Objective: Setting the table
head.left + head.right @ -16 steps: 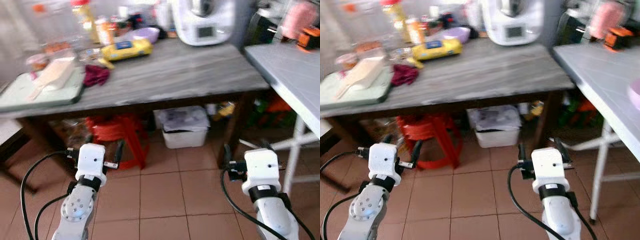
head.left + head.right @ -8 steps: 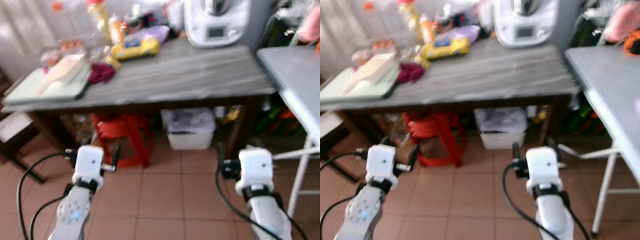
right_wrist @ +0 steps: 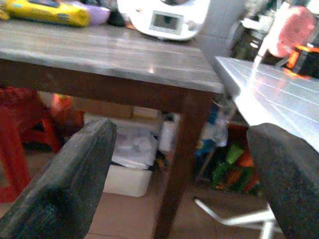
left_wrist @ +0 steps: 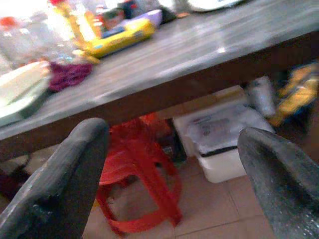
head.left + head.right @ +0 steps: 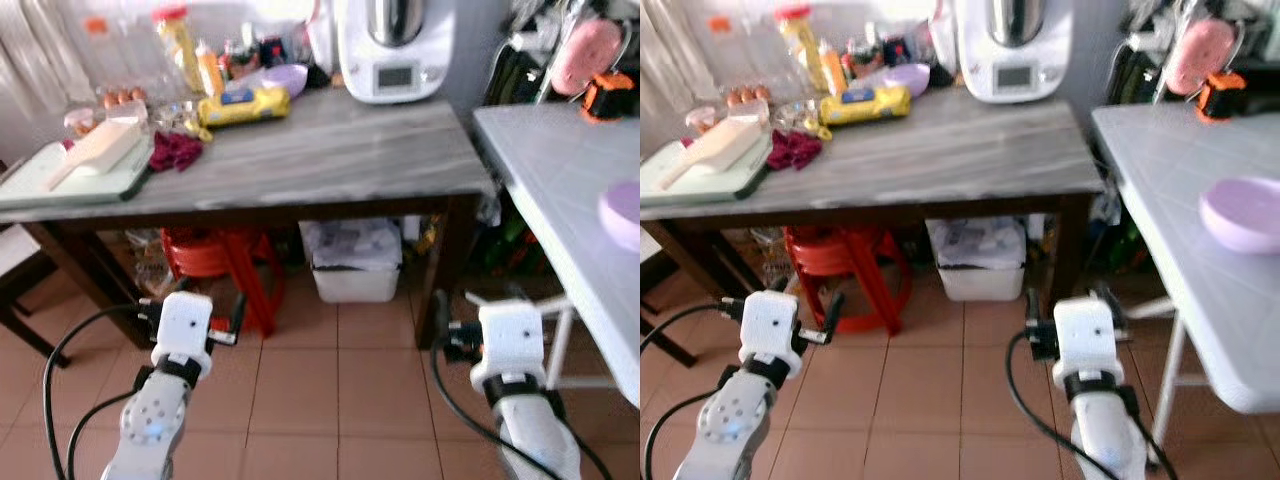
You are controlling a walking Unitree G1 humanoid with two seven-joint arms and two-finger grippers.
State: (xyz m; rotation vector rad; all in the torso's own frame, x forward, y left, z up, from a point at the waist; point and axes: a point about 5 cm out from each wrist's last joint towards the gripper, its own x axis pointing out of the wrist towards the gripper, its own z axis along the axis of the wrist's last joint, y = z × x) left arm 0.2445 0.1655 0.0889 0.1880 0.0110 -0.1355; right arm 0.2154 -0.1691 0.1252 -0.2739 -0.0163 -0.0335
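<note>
A lilac bowl (image 5: 1243,213) lies on the white table (image 5: 1160,170) at my right. A lilac bowl (image 5: 285,78) stands at the back of the grey-topped wooden table (image 5: 340,150) ahead. Both arms are held low over the tiled floor, short of that table. My left gripper (image 5: 193,300) is open and holds nothing; in its wrist view the fingers (image 4: 55,189) stand wide apart, facing the table's edge. My right gripper (image 5: 1070,300) is open and holds nothing too, its fingers (image 3: 75,184) spread toward the wooden table's leg.
A red stool (image 5: 225,270) and a white lidded bin (image 5: 355,265) sit under the wooden table. On top are a white kitchen machine (image 5: 392,45), a yellow packet (image 5: 240,105), bottles and a pale tray (image 5: 70,175). An orange tool (image 5: 608,95) lies on the white table.
The view has shifted and sharpened, and more of the white table with the lilac bowl has come into sight. Both grippers stay low and open.
</note>
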